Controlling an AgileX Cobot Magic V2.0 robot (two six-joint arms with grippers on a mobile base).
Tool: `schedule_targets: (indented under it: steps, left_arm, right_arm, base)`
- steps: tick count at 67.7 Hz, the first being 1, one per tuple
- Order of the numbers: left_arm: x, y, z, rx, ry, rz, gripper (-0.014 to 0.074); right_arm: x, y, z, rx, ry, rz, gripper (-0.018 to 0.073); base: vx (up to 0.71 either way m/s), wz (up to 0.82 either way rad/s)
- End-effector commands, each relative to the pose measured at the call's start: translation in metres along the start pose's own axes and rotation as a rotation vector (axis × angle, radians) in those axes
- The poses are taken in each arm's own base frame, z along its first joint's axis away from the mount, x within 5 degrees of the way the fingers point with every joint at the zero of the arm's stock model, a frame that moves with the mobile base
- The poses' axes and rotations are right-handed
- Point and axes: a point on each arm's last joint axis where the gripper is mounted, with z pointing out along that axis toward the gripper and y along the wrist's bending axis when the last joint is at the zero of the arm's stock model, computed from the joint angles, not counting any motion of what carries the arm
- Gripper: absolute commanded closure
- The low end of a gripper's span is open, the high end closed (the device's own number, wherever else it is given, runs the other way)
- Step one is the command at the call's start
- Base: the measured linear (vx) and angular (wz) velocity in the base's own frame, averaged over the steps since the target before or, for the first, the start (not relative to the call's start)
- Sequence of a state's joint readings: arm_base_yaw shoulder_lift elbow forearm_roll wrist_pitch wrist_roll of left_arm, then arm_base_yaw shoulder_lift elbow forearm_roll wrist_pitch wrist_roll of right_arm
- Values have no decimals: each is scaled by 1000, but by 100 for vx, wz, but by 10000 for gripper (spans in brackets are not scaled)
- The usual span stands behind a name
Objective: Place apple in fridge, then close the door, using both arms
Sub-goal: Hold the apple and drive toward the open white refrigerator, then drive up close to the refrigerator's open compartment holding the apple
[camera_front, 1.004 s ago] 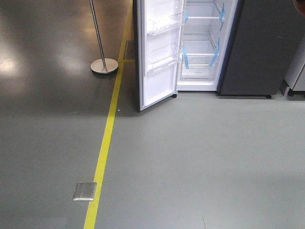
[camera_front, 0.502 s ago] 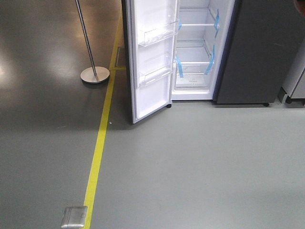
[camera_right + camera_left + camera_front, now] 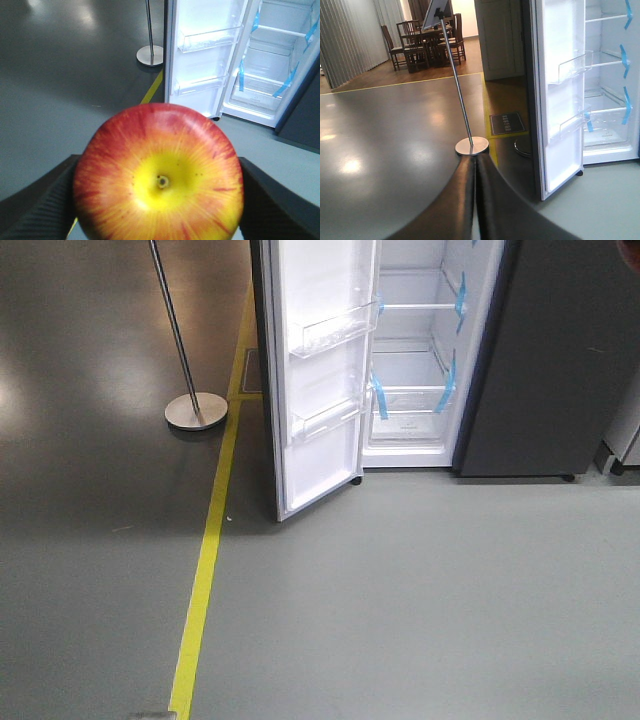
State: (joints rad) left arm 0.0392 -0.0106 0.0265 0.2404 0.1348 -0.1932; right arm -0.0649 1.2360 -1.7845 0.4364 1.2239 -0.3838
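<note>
Gripping the apple (image 3: 159,175) snugly in the right pincer (image 3: 159,200), closed on both its sides and well short of the fridge (image 3: 410,285), with the left pincer (image 3: 475,200) pressed shut on nothing. Now roll straight for the lit opening, steering right of the door (image 3: 315,390) swung wide on the left, and carry the fruit level onto a bare clear shelf (image 3: 412,307), well back from its edge. Then bring the left arm round behind that door's outer face for the push.
</note>
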Motion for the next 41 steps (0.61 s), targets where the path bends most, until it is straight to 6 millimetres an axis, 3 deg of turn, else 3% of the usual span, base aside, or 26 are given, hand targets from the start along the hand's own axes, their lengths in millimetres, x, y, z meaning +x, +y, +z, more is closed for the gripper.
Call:
schedule_targets:
  steps: [1,41]
  left_arm:
    - [-2,-2,-1,16,-69,-6,604]
    - [-2,-2,-1,16,-69,-6,604]
  right_arm:
    - [-12,4,-14,17,-119,-13,468]
    - [-12,4,-14,17,-119,-13,468]
  base:
    - [19,5]
    - [17,3]
